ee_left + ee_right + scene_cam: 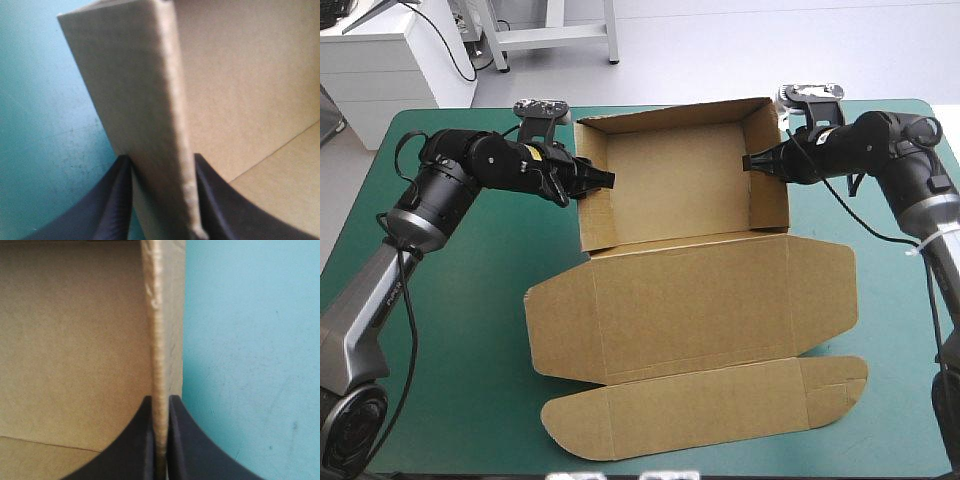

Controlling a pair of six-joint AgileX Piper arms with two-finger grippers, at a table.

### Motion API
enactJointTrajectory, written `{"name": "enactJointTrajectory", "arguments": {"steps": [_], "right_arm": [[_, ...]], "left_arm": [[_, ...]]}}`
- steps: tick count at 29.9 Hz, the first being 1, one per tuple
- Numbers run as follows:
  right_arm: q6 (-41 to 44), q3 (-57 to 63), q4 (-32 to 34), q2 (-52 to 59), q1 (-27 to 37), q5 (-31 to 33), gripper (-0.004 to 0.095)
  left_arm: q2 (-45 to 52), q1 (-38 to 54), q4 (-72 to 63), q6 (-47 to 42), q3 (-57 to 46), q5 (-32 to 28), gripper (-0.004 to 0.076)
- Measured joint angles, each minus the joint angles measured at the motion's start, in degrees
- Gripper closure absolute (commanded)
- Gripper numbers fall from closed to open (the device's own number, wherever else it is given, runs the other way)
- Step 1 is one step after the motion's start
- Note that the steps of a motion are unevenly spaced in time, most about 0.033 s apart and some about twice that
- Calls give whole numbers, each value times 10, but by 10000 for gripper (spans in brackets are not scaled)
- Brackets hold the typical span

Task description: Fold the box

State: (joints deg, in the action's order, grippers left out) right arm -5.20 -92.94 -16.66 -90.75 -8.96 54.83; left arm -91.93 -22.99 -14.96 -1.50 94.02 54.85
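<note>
Box (pixel 670 190) sits upper centre of the high frame on the table (pixel 470 340): an open tray holding nothing, its long axis left to right, lid flat toward the bottom. My left gripper (pixel 607 180) is closing on the left wall (pixel 150 125), my right gripper (pixel 750 162) pinches the right wall (pixel 160 340). Each arm is at its own side, so the next fold, I judge, turns on these walls
</note>
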Motion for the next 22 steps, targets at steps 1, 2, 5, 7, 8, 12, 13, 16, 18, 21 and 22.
{"name": "enactJointTrajectory", "arguments": {"steps": [1,2,5,7,8,12,13,16,18,21,22], "right_arm": [[0,0,-1,-1,0,0,923],[0,0,-5,-3,0,0,923],[0,0,-14,-4,0,1,923],[-5,0,-16,-4,0,3,923],[-9,0,-16,-4,0,6,923],[-15,0,-9,-6,0,26,923],[-16,0,-5,-8,0,33,923],[-16,0,8,-19,0,48,923],[-16,0,15,-31,0,60,923],[-16,0,21,-53,0,76,923],[-15,0,23,-63,0,83,923]], "left_arm": [[-1,0,5,-3,0,0,672],[-3,0,11,-7,0,0,706],[-10,2,27,-11,0,0,731],[-16,3,33,-11,0,0,731],[-18,4,33,-11,0,-1,731],[-31,4,31,-12,0,3,731],[-35,4,30,-12,0,7,731],[-54,4,25,-10,0,16,731],[-70,4,22,-10,0,24,731],[-99,4,19,-10,0,34,731],[-110,3,19,-10,0,39,731]]}}
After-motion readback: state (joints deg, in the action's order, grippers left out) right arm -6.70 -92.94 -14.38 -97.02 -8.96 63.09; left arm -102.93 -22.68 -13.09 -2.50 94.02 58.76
